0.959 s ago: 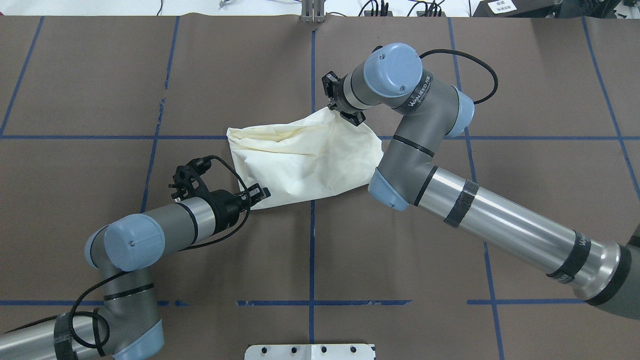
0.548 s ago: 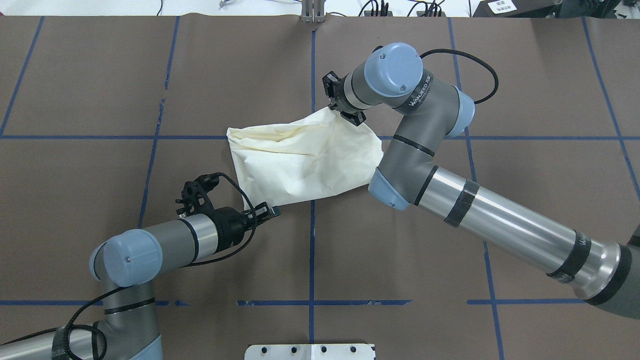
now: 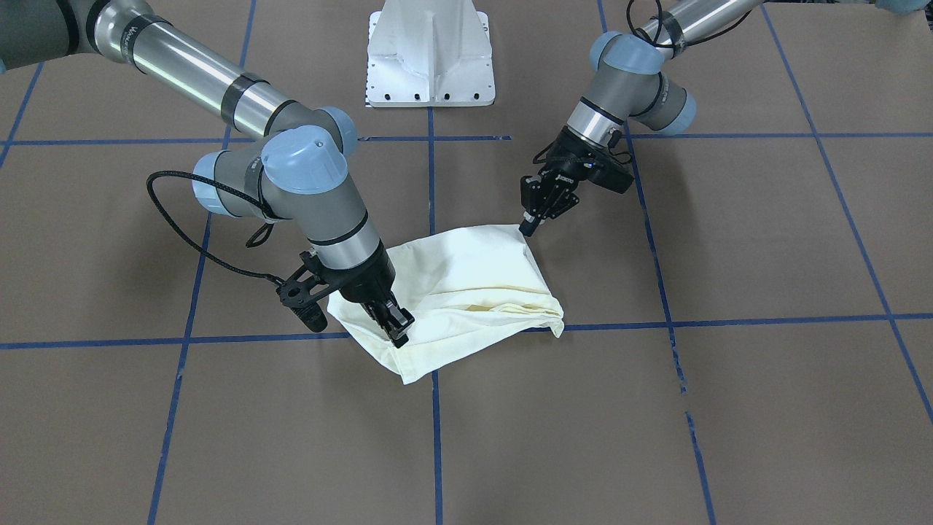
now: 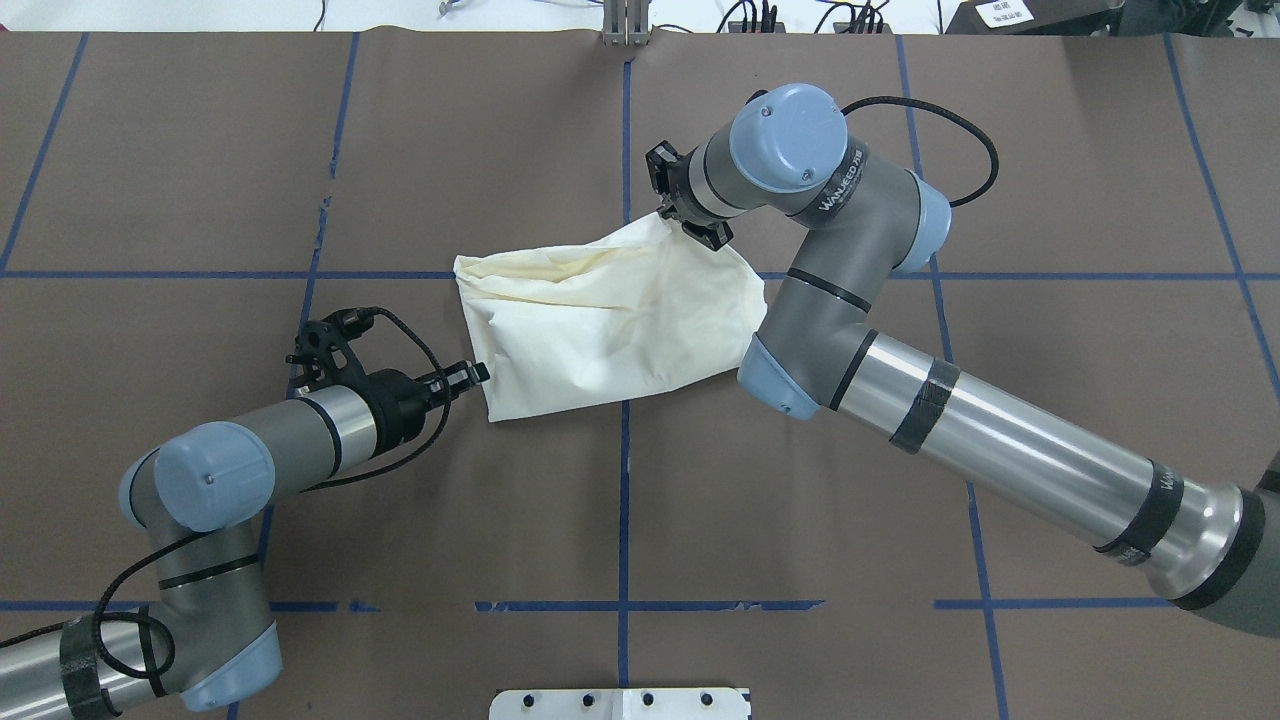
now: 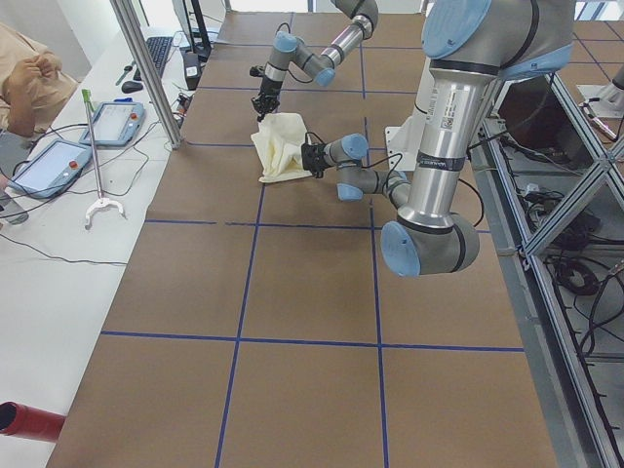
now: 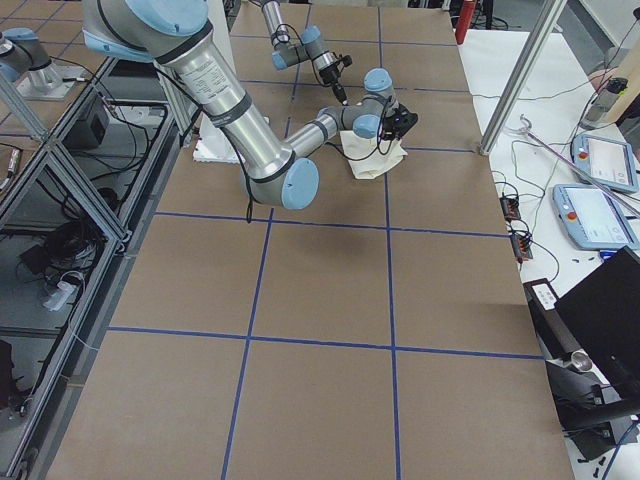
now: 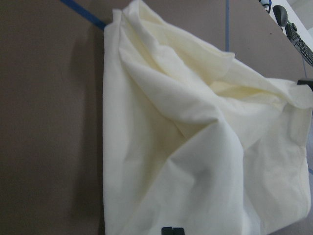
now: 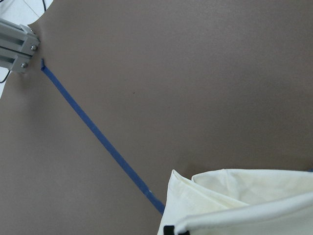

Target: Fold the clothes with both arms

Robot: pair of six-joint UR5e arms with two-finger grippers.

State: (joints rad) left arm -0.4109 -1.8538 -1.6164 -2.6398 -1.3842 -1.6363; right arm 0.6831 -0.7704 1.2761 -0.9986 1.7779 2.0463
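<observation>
The clothes, one cream-white shirt, lie bunched and partly folded at the table's middle, with the print hidden. My right gripper is shut on the shirt's far corner, and the right wrist view shows a cloth fold at its tips. My left gripper is shut, with its tips at the shirt's left edge. I see no cloth pinched between them. The left wrist view is filled by the crumpled shirt.
Blue tape lines grid the brown table cover. The white pedestal base stands at the robot's edge. Beyond the far edge a side bench holds tablets and cables, and a person sits there.
My left gripper left the shirt's near-left corner, swung toward the robot's side, then moved left and away to the shirt's left edge. The right arm and the shirt stayed put.
</observation>
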